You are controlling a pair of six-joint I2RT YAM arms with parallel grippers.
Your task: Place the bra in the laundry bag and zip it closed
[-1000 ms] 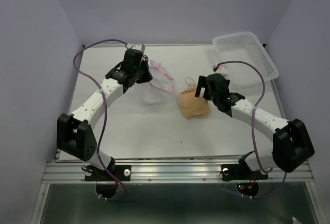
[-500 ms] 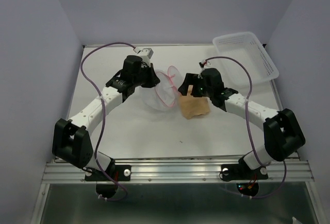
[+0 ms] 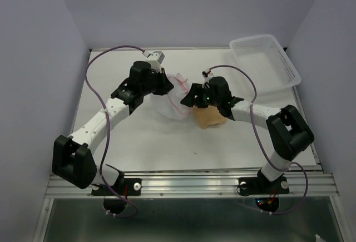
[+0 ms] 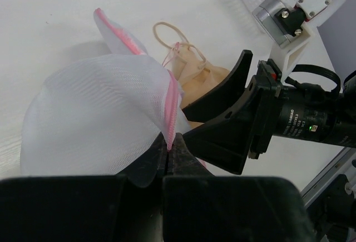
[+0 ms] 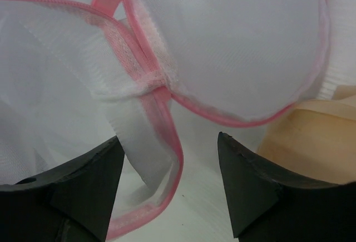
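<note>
The white mesh laundry bag with pink zipper trim lies mid-table, held up at its rim. My left gripper is shut on the bag's pink trim. The tan bra lies just right of the bag; its cup and strap loop also show in the left wrist view. My right gripper is open and empty at the bag's right edge, its fingers either side of a fold of pink trim. The bra's edge shows at the right of the right wrist view.
A white perforated plastic rectangular basket stands at the back right corner. Purple cables loop over both arms. Lilac walls close in the table on the left, back and right.
My right gripper has moved left from over the bra to the bag's edge. My left gripper has swung right, pulling the bag toward the bra.
</note>
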